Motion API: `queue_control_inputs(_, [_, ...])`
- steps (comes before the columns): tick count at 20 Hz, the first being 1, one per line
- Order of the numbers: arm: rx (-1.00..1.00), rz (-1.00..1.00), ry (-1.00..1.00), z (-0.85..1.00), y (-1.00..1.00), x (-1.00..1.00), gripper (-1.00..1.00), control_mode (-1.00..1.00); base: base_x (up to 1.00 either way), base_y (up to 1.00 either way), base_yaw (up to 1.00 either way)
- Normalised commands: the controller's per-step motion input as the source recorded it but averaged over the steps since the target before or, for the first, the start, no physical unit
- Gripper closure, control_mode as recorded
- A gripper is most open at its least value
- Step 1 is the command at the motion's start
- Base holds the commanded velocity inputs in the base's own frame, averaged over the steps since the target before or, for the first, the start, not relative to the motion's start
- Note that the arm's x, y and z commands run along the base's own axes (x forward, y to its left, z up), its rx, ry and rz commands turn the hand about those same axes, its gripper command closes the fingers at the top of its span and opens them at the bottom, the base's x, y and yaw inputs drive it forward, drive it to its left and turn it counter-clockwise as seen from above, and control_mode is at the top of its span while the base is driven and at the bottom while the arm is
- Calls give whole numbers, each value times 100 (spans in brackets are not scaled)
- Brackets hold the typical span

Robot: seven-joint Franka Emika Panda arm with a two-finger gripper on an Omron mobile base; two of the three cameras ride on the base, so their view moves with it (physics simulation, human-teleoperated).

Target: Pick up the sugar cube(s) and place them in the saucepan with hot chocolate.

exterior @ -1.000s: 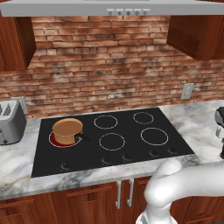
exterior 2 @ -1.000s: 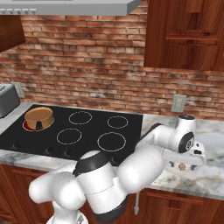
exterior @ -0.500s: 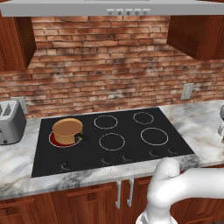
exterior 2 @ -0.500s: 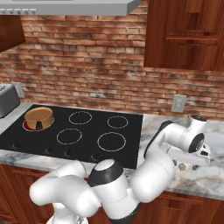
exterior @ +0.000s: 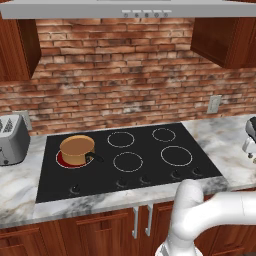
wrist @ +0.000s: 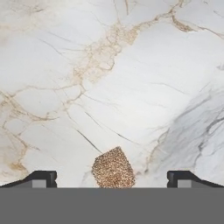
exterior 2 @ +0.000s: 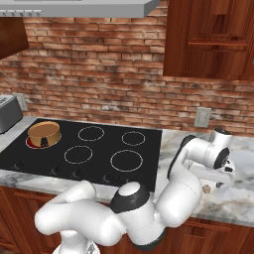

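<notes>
A brown speckled sugar cube (wrist: 113, 168) lies on the white marble counter, low in the hand view. It sits between my gripper's (wrist: 111, 179) two dark fingertips (wrist: 43, 178), which stand wide apart with nothing held. In the right base view the gripper (exterior 2: 218, 183) points down at the counter right of the cooktop, and the sugar cube (exterior 2: 205, 187) shows as a small brown speck beside it. The saucepan with hot chocolate (exterior: 77, 149), copper-orange with a light brown top, stands on the rear left burner; it also appears as the saucepan (exterior 2: 44, 133) far to the left of the arm.
The black cooktop (exterior: 150, 165) has several burner rings and front knobs. A grey toaster (exterior: 12, 139) stands on the counter at the far left. A wall outlet (exterior 2: 202, 117) sits on the brick wall behind the arm. The counter's front edge (exterior 2: 233, 213) runs clear of the gripper.
The hand has swung further right over the marble counter beside the cooktop. The saucepan has not moved and the jaws have stayed wide.
</notes>
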Motion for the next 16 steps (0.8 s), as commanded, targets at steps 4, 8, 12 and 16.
queue_control_inputs(4, [0, 0, 0, -8, 0, -3, -100, -100, 0, 0, 0])
queue_control_inputs(8, [0, 0, 0, -14, 0, 0, -100, -100, 0, 0, 0])
queue_control_inputs(12, [0, 0, 0, -32, 0, 0, -100, -100, 0, 0, 0])
queue_control_inputs(16, [0, 0, 5, -39, 0, 0, -100, -100, 0, 0, 0])
